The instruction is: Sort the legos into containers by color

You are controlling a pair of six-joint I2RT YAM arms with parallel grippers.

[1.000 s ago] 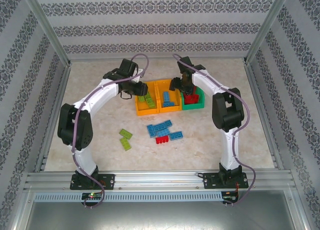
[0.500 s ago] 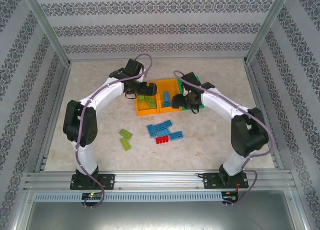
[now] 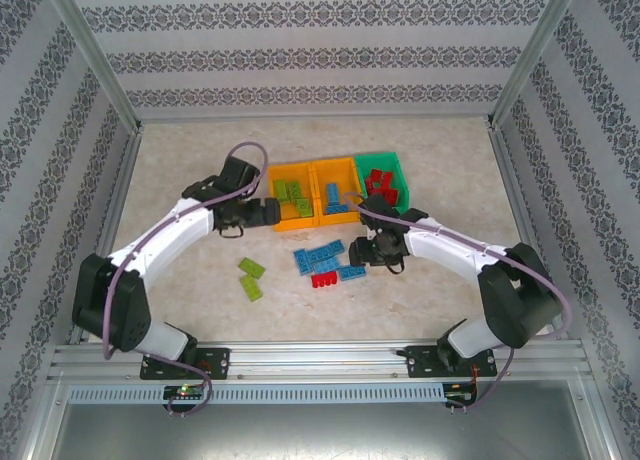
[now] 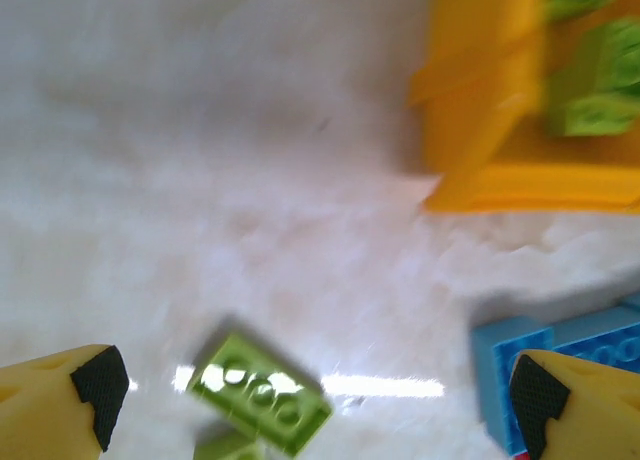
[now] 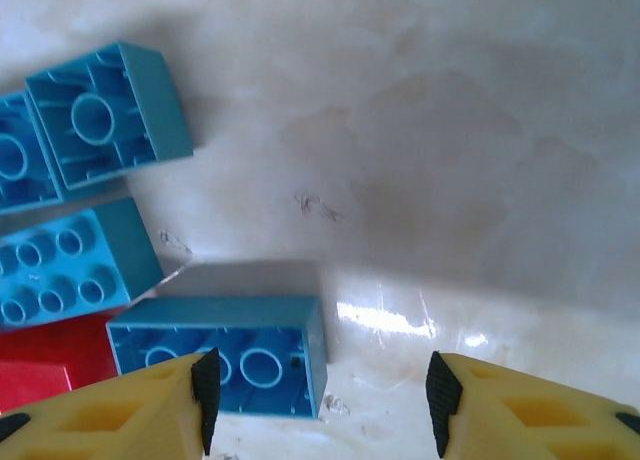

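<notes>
Top external view: three bins stand in a row at the middle of the table (image 3: 470, 210). The left orange bin (image 3: 295, 225) holds lime bricks (image 3: 290, 192), the middle orange bin (image 3: 338, 219) holds blue bricks (image 3: 335, 196), and the green bin (image 3: 378, 158) holds red bricks (image 3: 380, 185).

Nearer the arms, loose bricks lie on the table. Two lime ones (image 3: 252, 278) touch each other at the left. A blue cluster (image 3: 322, 254) lies to their right, with a red brick (image 3: 323, 279) at its near edge.

The left gripper (image 3: 266, 212) hangs well above the table, just beside the left orange bin's left wall. The right gripper (image 3: 364, 250) is down at the right edge of the blue cluster.

Left wrist view – blurred. The left gripper (image 4: 315, 392) has its jaws spread wide and grips nothing. A lime brick (image 4: 262, 390) lies on the table between the fingertips (image 4: 95, 380), nearer the one at the picture's left. A corner of the orange bin (image 4: 490, 130) shows ahead, and a blue brick (image 4: 560, 350) lies by the other fingertip.

Right wrist view – the right gripper (image 5: 320, 388) is open too, and nothing is clamped. A blue brick (image 5: 225, 355) lies with its hollow side showing, partly inside the gap, against the fingertip (image 5: 205, 385) at the picture's left. Whether they touch cannot be told. Three more blue bricks (image 5: 110, 115) and the red brick (image 5: 35, 365) lie just beyond it.
</notes>
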